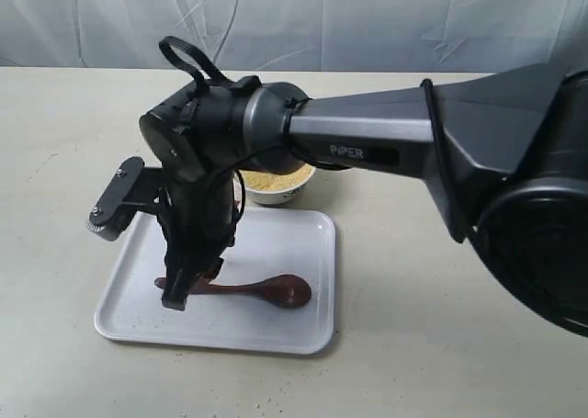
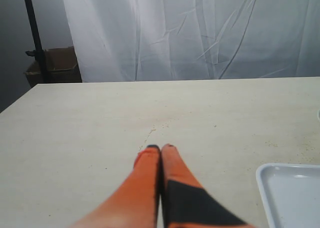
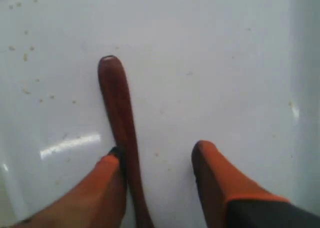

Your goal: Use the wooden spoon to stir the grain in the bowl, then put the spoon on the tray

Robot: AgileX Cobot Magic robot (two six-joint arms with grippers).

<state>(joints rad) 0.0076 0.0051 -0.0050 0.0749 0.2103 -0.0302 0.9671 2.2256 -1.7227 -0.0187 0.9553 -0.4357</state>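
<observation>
The wooden spoon lies flat on the white tray, its oval bowl toward the tray's right side. My right gripper reaches across and points down over the handle end. In the right wrist view the right gripper is open; the handle rests against one fingertip and the other stands well apart over the tray. Behind the arm, the white bowl holds yellow grain. My left gripper is shut on nothing above bare table, with the tray's corner beside it.
The right arm's dark bulk covers part of the bowl and the tray's left half. A few loose grains lie on the tray. The beige table stretches right of the tray. A cardboard box and a black pole stand beyond the table.
</observation>
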